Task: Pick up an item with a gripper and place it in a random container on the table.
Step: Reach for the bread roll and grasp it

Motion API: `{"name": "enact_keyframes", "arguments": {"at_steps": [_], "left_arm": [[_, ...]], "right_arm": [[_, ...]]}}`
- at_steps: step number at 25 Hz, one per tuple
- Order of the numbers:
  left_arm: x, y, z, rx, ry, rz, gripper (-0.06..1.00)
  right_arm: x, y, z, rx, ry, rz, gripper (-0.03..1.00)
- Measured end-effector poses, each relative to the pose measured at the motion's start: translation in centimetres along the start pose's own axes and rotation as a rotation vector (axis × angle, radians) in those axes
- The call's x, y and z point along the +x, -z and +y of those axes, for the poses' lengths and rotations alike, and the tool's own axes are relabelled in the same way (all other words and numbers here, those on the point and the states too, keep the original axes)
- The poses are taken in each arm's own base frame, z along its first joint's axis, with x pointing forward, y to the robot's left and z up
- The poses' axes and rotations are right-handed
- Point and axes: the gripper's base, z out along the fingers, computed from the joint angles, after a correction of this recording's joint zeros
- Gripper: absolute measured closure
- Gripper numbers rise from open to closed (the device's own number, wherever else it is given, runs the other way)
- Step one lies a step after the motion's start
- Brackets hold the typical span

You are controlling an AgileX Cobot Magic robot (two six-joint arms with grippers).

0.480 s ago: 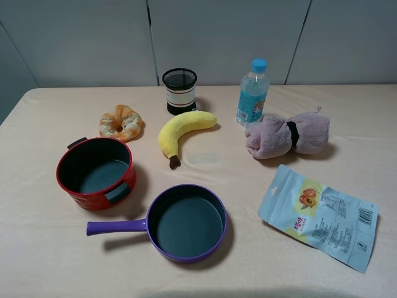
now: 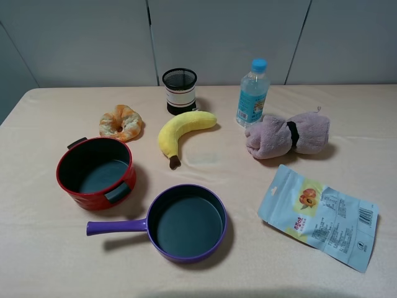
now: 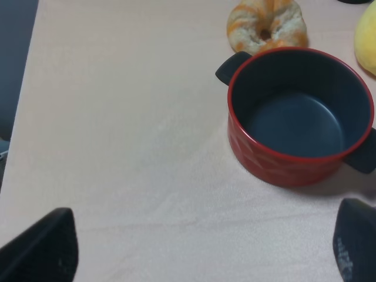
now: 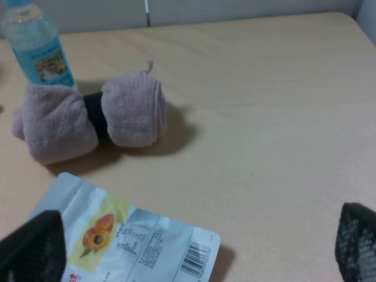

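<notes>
We saw the pastry (image 2: 121, 123) lying on the table (image 2: 49, 248), just beside the red pot (image 2: 84, 196) at about its one o'clock in the high view; the pot stood upright with nothing inside. A banana (image 2: 180, 131) lay at the pastry's three o'clock, a mesh cup (image 2: 180, 90) at the banana's twelve, and a purple pan (image 2: 115, 227) sat at the pot's four o'clock. Further toward three o'clock stood a water bottle (image 2: 252, 93), with a rolled towel (image 2: 288, 135) close beside it and a snack pouch (image 2: 319, 216) at the towel's five. The left gripper (image 3: 197, 249) hung over bare cloth near the pot, its fingers spread wide and holding nothing. The right gripper (image 4: 194, 247) was likewise spread wide and unloaded, above the pouch's edge.
</notes>
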Motion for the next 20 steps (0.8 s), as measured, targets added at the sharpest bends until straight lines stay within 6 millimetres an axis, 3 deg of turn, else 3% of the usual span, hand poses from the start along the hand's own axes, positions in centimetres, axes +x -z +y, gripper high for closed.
{"name": "enact_keyframes", "arguments": {"at_steps": [20], "left_arm": [[0.0,0.0,0.0,0.0,0.0,0.0,0.07]], "right_arm": [[0.0,0.0,0.0,0.0,0.0,0.0,0.27]]}}
